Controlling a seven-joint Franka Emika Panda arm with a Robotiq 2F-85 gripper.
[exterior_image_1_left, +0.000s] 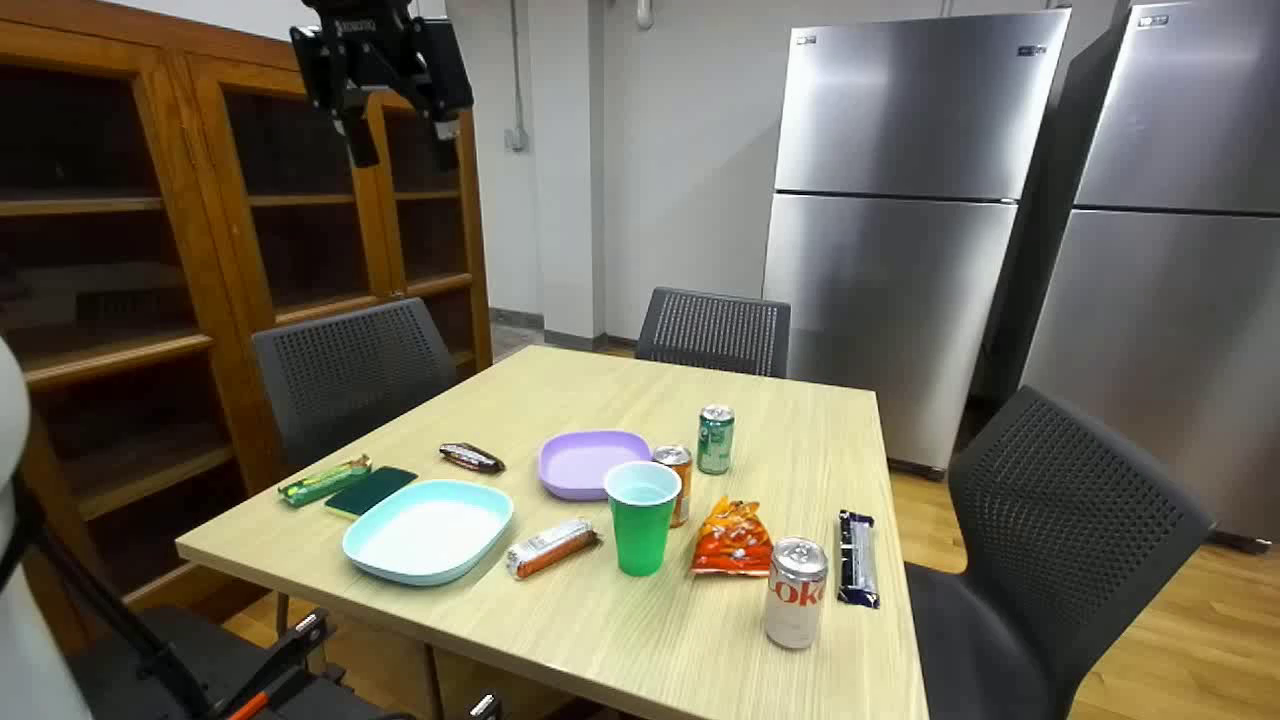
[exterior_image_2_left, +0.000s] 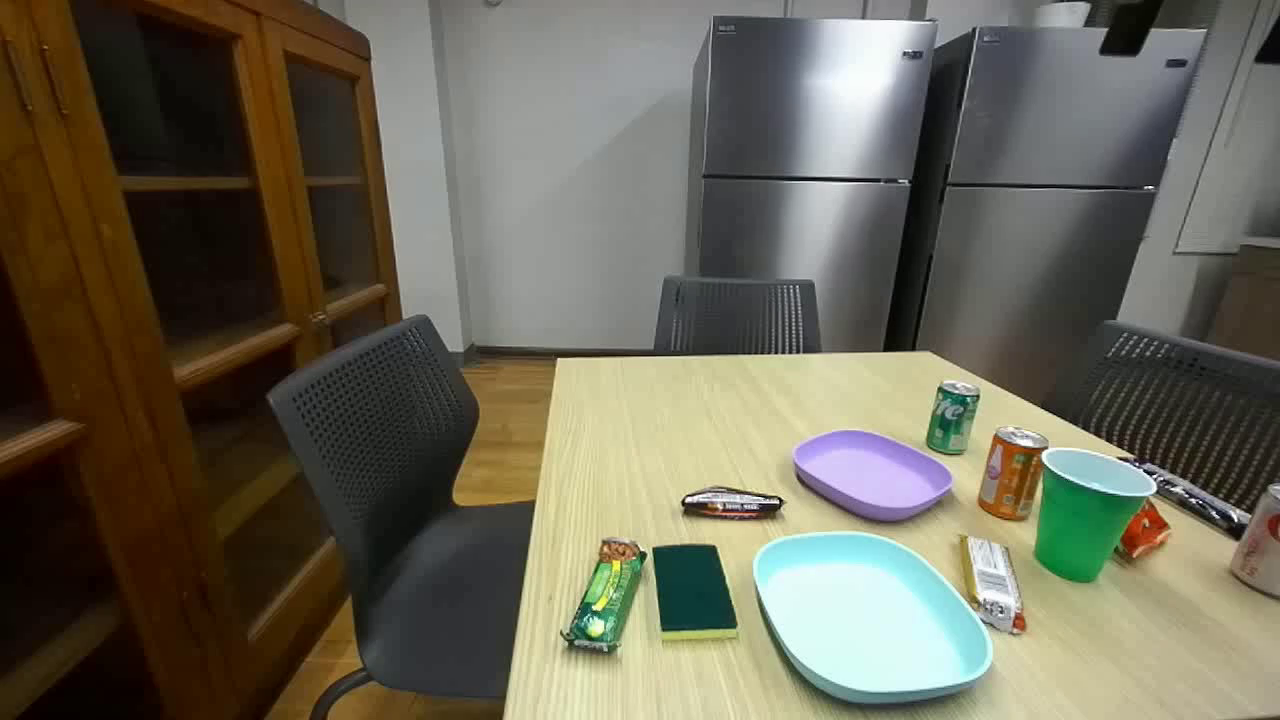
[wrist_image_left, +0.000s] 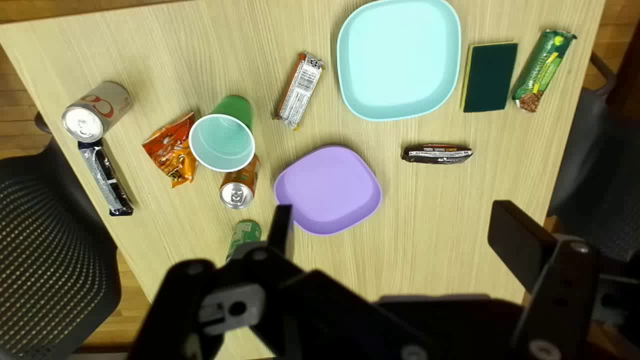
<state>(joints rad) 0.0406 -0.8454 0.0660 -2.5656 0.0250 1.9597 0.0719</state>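
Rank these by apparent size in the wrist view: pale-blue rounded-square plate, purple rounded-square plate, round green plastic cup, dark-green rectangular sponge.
1. Pale-blue plate
2. Purple plate
Unranked, both smaller: cup and sponge. They look close, and nearness may enlarge the upright cup.

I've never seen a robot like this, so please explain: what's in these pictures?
The black thing up high is a robot's end effector, its part for grabbing. Two pictures come from cameras standing outside the robot, looking across the table. The looking-down picture comes from a camera on its wrist, so its black fingers show at the bottom. On the table are a blue plate, a purple plate, a green cup, three cans, a snack bag, a sponge and four wrapped bars. The fingers are open and hold nothing.
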